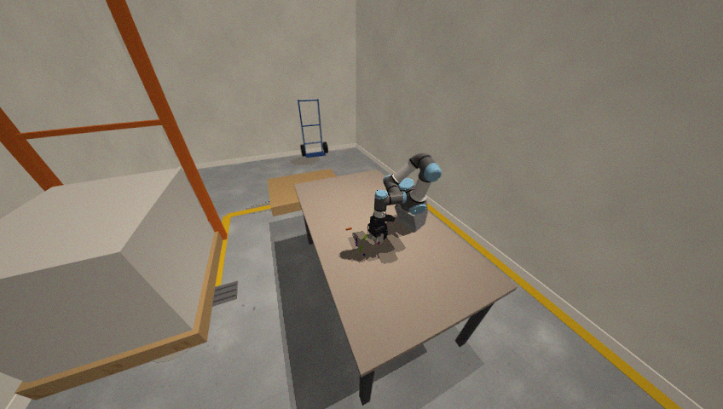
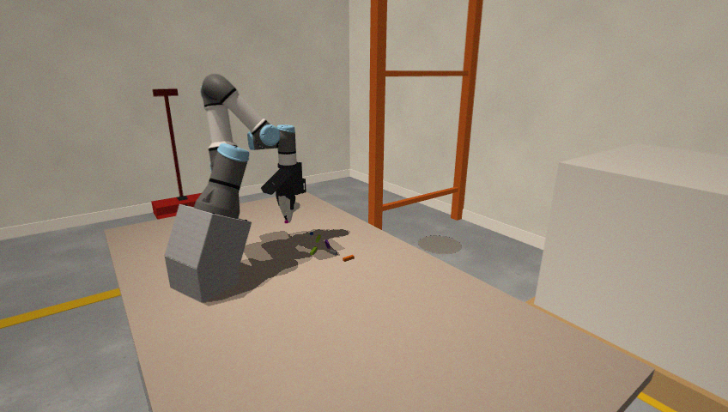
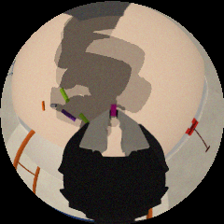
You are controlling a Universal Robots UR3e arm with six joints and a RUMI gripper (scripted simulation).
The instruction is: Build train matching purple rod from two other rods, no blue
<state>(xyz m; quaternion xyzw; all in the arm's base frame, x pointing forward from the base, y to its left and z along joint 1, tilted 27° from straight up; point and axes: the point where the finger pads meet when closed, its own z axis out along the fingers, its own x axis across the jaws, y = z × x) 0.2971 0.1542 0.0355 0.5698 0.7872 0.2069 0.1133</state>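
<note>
My gripper [image 1: 378, 239] [image 2: 286, 217] [image 3: 113, 110] is shut on the magenta rod [image 1: 378, 243] [image 2: 286, 221] [image 3: 113, 109], held above the table. The purple rod [image 1: 356, 242] [image 2: 327, 244] [image 3: 68, 115] lies between two lime rods: one [image 1: 364, 237] [image 2: 313, 251] [image 3: 64, 94] nearer the arm's base, the other [image 1: 361, 249] [image 2: 318, 238] [image 3: 84, 118] farther out. The grey rod [image 2: 333, 251] [image 3: 53, 105] lies by one end of the purple rod; any gap is too small to judge. The orange rod [image 1: 348, 228] [image 2: 348, 257] [image 3: 43, 105] lies apart.
A small blue rod [image 1: 363, 255] [image 2: 312, 233] lies beyond the farther lime rod; I cannot make it out in the wrist view. The arm's shadow falls over most of the rods on the table [image 1: 425, 284] [image 2: 357, 331]. The arm's grey base block [image 2: 204, 255] stands on the table.
</note>
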